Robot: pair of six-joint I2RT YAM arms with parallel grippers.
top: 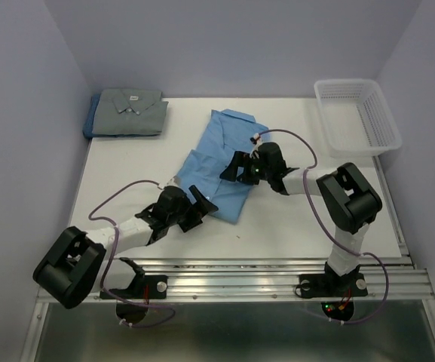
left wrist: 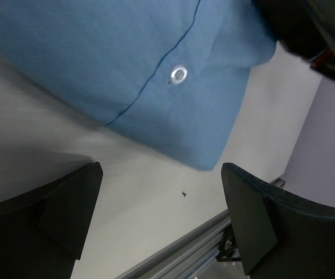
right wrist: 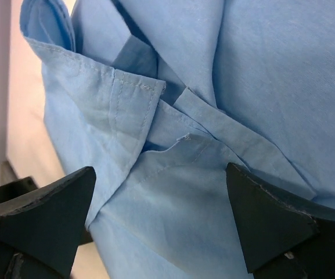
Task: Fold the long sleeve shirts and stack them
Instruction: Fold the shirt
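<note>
— Shirts: where do they lie?

— The light blue shirt [top: 221,158] lies partly folded at the middle of the table [top: 292,226], collar toward the far side. The grey shirt [top: 130,111] sits folded at the far left corner, on top of a darker blue shirt [top: 89,127] whose edge shows at its left.

— And the grippers?

— Both stand wide open with nothing between the fingers. The left gripper [top: 200,209] hangs at the near corner of the light blue shirt, over bare table just beside the cloth. Its wrist view shows a seam and 1 round silvery button [left wrist: 179,74]. The right gripper [top: 232,167] hovers above the shirt's middle, over a rumpled fold and a stitched band.

— Touching the cloth?

— I cannot tell for either one.

— Anything else?

— A white mesh basket [top: 356,117] at the far right corner, well apart from the shirts.
</note>
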